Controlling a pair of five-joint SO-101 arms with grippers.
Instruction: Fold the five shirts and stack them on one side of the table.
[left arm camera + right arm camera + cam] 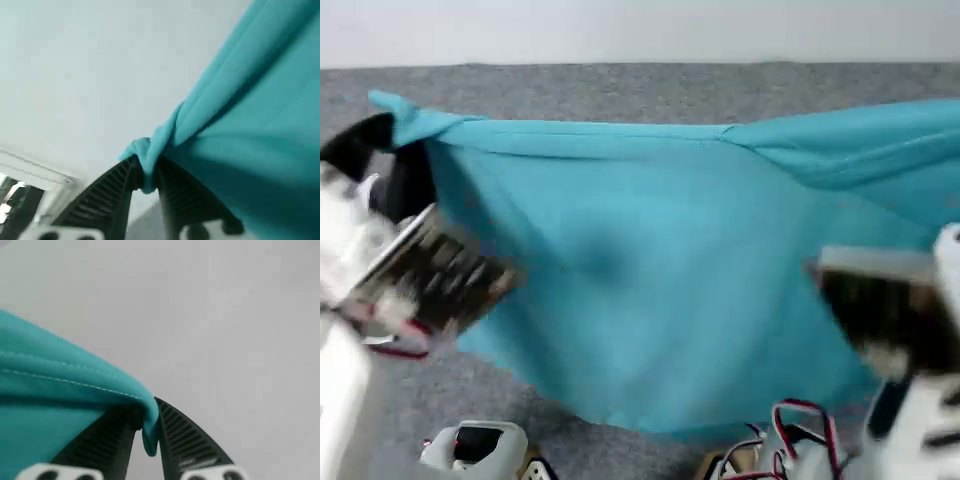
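Teal shirt [660, 270] spread — left hand [145, 167] clamps one corner, right hand [146, 416] another (hemmed)

The teal shirt [660, 280] blocks passage across most of the table [620, 90].

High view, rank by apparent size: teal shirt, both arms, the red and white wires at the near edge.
1. teal shirt, by far.
2. left arm and right arm: alike, both near the camera, so unranked.
3. red and white wires, smallest.
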